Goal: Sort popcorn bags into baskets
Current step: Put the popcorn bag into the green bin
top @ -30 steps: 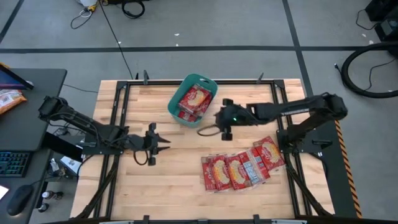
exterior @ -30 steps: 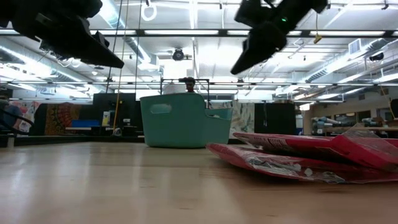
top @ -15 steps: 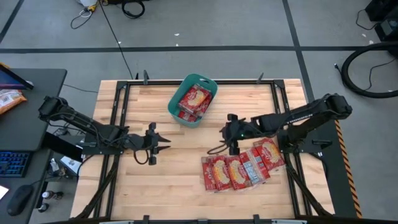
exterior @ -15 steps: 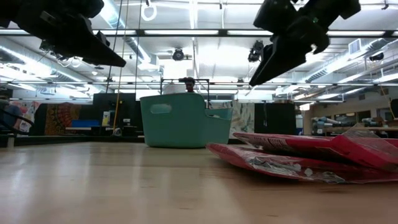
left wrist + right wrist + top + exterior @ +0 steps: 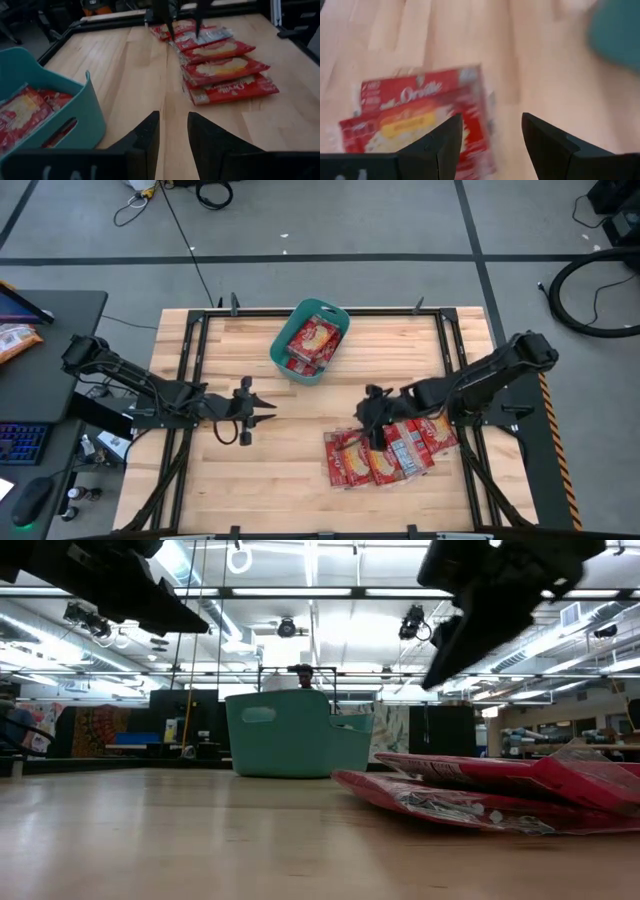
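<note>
My left gripper (image 5: 262, 408) waits open above bare wood on the table (image 5: 290, 480)'s left side, arm stretched low, while the teal basket (image 5: 283, 358) at the far middle already holds packets. The remaining popcorn bags (image 5: 385, 452) lie overlapped in a row at the near right; they look light, flat, crinkly and probably slippery, so I would pinch one by a free edge. My right gripper (image 5: 374, 426) hangs open over the row's left end, arm reaching in from the right.
</note>
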Available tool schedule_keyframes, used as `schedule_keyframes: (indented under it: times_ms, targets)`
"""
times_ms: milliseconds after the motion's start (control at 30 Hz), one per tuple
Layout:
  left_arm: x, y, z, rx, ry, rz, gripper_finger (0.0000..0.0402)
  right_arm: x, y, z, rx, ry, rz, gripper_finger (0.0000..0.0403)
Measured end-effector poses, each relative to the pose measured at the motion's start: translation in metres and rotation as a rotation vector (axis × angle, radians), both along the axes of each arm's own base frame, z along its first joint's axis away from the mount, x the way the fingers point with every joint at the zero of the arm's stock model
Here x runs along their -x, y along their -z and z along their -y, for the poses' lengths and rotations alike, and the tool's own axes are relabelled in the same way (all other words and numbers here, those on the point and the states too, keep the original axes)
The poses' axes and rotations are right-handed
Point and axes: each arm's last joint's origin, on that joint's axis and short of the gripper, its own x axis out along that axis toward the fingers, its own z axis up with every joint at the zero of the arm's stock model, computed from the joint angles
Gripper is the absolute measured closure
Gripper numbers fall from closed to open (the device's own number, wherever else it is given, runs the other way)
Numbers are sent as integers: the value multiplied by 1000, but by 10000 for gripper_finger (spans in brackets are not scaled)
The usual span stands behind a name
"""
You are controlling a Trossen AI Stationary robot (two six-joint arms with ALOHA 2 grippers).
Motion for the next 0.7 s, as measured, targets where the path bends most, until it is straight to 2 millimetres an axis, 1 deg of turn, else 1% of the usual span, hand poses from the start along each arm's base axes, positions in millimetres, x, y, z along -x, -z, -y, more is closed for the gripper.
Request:
schedule_keyframes:
  times_ms: [133,233,367,533,633,700]
  targets:
    - [-1,-3,0,14,0,34,296,3,15,-18,-55,36,-87,193]
    - [-2,-5,1,21,0,51,296,4,19,-32,-90,105,-166,193]
    - [-2,-6,1,27,0,67,296,5,23,-50,-54,198,-296,199]
    - [-3,-8,1,7,6,76,296,3,28,-73,-19,243,-435,211]
    - [-3,-8,-1,-15,4,81,296,3,28,-81,-3,286,-511,216]
    - [-4,-8,-3,-24,-2,81,296,6,27,-84,8,328,-570,219]
